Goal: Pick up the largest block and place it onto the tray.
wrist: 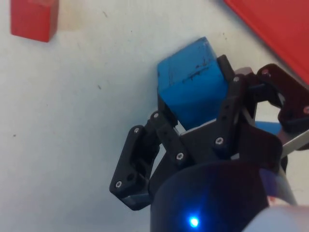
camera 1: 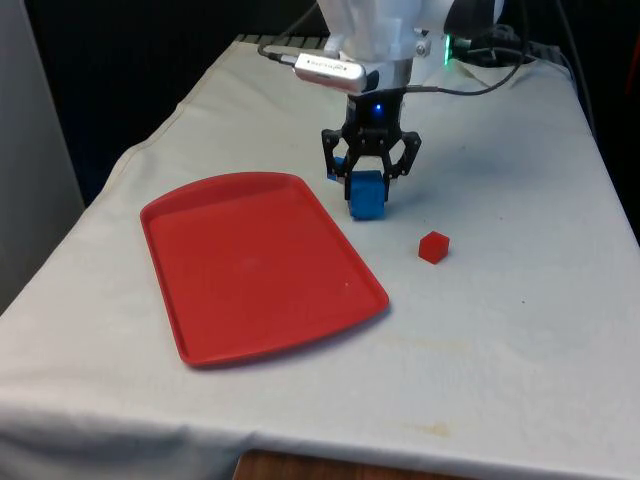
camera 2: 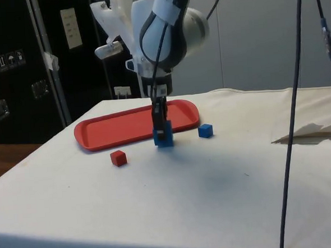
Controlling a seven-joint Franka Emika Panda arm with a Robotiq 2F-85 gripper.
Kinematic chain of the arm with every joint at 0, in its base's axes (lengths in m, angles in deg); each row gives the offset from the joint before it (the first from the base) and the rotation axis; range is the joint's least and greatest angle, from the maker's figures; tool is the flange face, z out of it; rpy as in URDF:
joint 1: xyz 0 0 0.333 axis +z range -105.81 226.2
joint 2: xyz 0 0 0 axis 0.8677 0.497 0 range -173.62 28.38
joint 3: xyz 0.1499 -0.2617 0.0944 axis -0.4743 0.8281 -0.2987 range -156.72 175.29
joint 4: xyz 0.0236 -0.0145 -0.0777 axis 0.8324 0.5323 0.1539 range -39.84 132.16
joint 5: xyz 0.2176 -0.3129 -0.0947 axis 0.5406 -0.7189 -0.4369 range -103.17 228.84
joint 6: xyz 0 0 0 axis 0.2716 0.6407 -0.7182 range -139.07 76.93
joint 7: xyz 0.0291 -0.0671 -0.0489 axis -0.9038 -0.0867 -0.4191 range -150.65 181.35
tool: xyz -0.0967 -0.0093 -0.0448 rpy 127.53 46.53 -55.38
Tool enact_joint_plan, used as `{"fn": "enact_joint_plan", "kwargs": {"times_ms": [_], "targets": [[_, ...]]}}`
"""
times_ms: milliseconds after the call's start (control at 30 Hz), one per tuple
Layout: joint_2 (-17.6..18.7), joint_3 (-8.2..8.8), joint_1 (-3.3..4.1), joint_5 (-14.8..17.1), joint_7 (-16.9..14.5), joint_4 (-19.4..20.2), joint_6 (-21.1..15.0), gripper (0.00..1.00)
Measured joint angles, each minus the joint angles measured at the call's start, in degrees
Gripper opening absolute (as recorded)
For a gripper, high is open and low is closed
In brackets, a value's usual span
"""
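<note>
- While the black two-finger claw (camera 1: 367, 185) hangs just beside the flat red plastic tray (camera 1: 255, 262), its fingers are closed against opposite faces of the large blue cube-shaped block (camera 1: 367, 194), as the wrist view shows.
- That block sits low between the fingers with its underside at or barely above the white cloth on the table (camera 1: 500, 330); whether it is touching the cloth I cannot tell.
- Gripping the two flat sides squarely seems meant to keep the cube from twisting when it is carried.
- A smaller blue cube (camera 2: 205, 130) rests on the cloth near the tray's corner in the side view, and a small red cube (camera 1: 433, 246) lies apart on the front view's right; both are clearly smaller, so the held block looks like the right choice.
- The tray lies on the front view's left of the claw, its raised rim close by, so the carry should be short, but the block will likely need lifting clear of that rim first.
- Judging from this, the grasp is made and the placing is not yet done.
</note>
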Motion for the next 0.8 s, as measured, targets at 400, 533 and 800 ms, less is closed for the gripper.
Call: {"fn": "enact_joint_plan", "kwargs": {"times_ms": [400,533,800], "targets": [[-6.07,1.15,0.06,-0.97,0.46,-0.23,4.24,0.0],[-7.28,1.32,0.06,-1.38,0.8,-0.63,5.39,0.0],[-10.14,1.95,0.06,-2.06,0.97,-2.41,8.82,0.0]]}}
